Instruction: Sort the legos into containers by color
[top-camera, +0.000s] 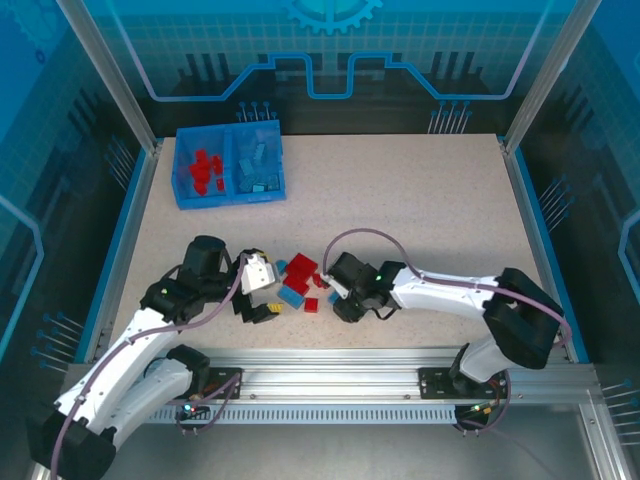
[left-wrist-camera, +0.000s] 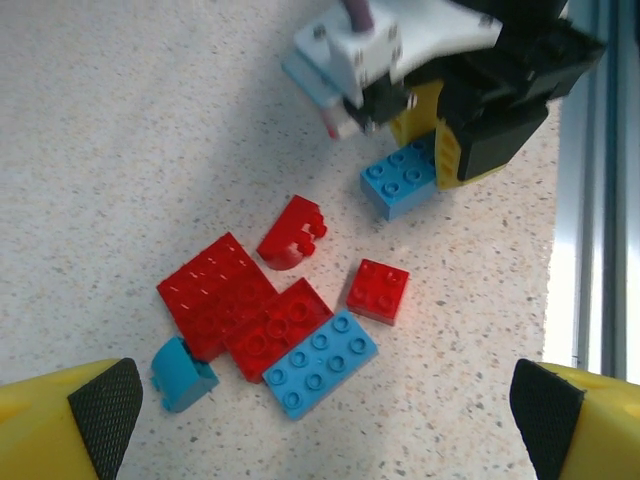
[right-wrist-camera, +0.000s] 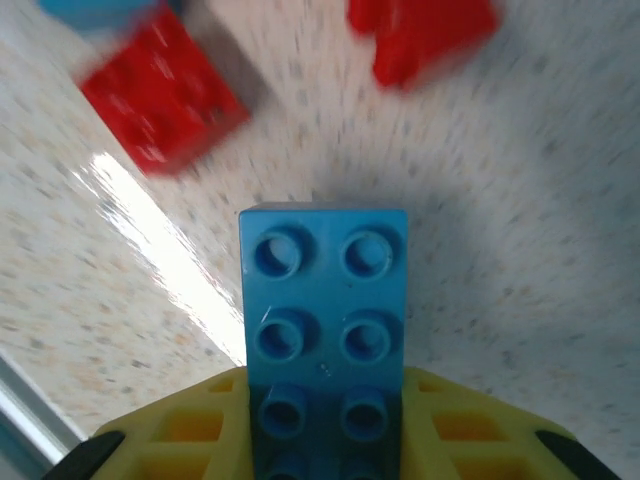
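Clamps a light-blue brick (right-wrist-camera: 323, 300), two studs wide, in the clenched right pincer (right-wrist-camera: 325, 425) at the 3 o'clock edge of the loose lego pile (left-wrist-camera: 270, 320) on the bench (top-camera: 420, 220). Holds the left pincer (top-camera: 262, 300) released and wide at that pile's 9 o'clock side. Stores red legos (top-camera: 205, 170) in the bin's (top-camera: 232, 198) 9 o'clock compartment, blue legos (top-camera: 257, 168) in its 3 o'clock one.

White arms (top-camera: 440, 292), yellow gripper fingers (left-wrist-camera: 35, 430)

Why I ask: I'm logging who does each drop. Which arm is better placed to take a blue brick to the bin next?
Probably right. The right gripper is shut on a blue brick; the left gripper hangs open and empty near the loose pile.
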